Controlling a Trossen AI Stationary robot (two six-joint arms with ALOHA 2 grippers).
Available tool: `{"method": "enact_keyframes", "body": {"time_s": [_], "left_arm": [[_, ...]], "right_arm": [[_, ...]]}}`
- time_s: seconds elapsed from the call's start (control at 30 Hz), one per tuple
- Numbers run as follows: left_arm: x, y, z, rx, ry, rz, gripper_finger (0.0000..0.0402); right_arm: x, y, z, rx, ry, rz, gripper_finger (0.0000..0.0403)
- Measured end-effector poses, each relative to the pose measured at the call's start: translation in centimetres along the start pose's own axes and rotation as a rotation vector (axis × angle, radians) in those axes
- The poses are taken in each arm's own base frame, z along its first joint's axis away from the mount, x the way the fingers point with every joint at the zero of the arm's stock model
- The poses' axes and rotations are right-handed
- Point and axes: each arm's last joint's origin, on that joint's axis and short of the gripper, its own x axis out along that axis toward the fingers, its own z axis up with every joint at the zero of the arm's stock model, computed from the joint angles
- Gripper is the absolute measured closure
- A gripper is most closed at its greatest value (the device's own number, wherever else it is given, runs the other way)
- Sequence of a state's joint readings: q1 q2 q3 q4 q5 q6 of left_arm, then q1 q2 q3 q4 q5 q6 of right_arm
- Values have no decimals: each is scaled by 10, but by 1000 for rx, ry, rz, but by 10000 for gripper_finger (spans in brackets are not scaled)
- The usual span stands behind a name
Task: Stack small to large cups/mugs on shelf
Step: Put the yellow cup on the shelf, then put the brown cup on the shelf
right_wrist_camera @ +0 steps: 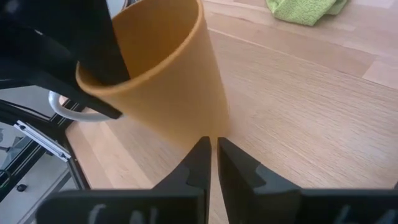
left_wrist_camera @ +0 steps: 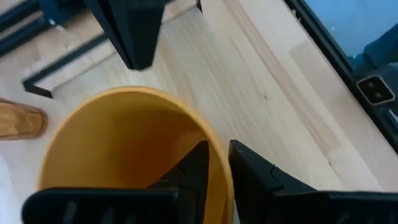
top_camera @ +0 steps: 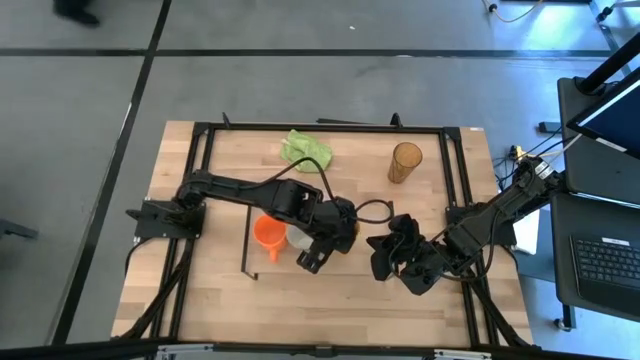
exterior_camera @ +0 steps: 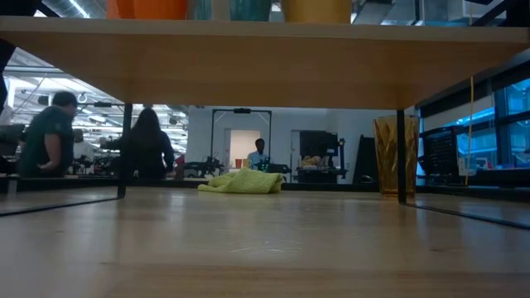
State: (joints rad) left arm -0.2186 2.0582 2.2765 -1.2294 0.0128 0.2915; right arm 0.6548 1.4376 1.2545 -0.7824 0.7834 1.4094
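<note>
1. Wooden tabletop (top_camera: 420,215) under a black frame, grey floor around it; the low view shows people in the lab beyond, none near the arms.
2. Task thing in hand: tan-brown plastic cup (left_wrist_camera: 134,155), upright, mouth up, long axis vertical, over the shelf area at mid-table.
3. Left gripper (left_wrist_camera: 217,171) pinches that cup's rim: one finger inside the wall, one outside, in the left wrist view. It sits just right of the small orange mug (top_camera: 266,234) and the white mug (top_camera: 298,238), which stand side by side on the low light wooden shelf (top_camera: 262,268).
4. Right gripper (right_wrist_camera: 212,163) is beside the tan-brown cup, fingers pressed almost together, holding nothing; its tips point at the cup's base from the right, just apart from it.
5. Key relation: cup hangs from the left arm, the right arm flanks it. Left arm is nearer the mugs, so my guess is that it does the placing.
6. Tall amber see-through tumbler (top_camera: 405,162) stands upright well apart, at the far right of the table, nearer the right arm.
7. Crumpled green cloth (top_camera: 306,150) lies at the far edge, clear of everything.
8. Whether the cup's base touches the shelf: cannot tell.
</note>
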Motion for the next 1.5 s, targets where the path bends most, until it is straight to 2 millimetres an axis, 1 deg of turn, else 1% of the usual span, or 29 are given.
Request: {"method": "enact_keyframes", "body": {"time_s": [0.3,0.53,0.6,0.7,0.77,1.0,1.1,1.27,1.37,1.5], "left_arm": [[-5,1,0,-13,-10,26,330],[-6,-2,1,-27,-9,21,328],[-12,-3,2,-44,-11,20,328],[-24,-4,7,-60,-55,34,328],[-29,-6,9,-62,-78,38,328],[-58,-10,4,-114,-101,86,328],[-69,-20,5,-132,-127,87,328],[-95,-41,5,-142,-185,102,328],[-100,-52,6,-165,-204,88,326],[-105,-74,10,-181,-233,49,326]], "right_arm": [[0,0,0,0,0,-1,373],[0,0,0,3,0,-1,373],[0,0,0,3,0,-1,373],[0,0,0,3,0,-1,373],[0,0,0,3,0,-1,373],[0,0,0,0,-7,-5,373],[-1,-2,4,2,-19,-12,373],[-7,-11,16,-12,-60,-47,373],[-16,-21,27,-23,-84,-72,373],[-32,-35,42,-34,-106,-87,373]]}}
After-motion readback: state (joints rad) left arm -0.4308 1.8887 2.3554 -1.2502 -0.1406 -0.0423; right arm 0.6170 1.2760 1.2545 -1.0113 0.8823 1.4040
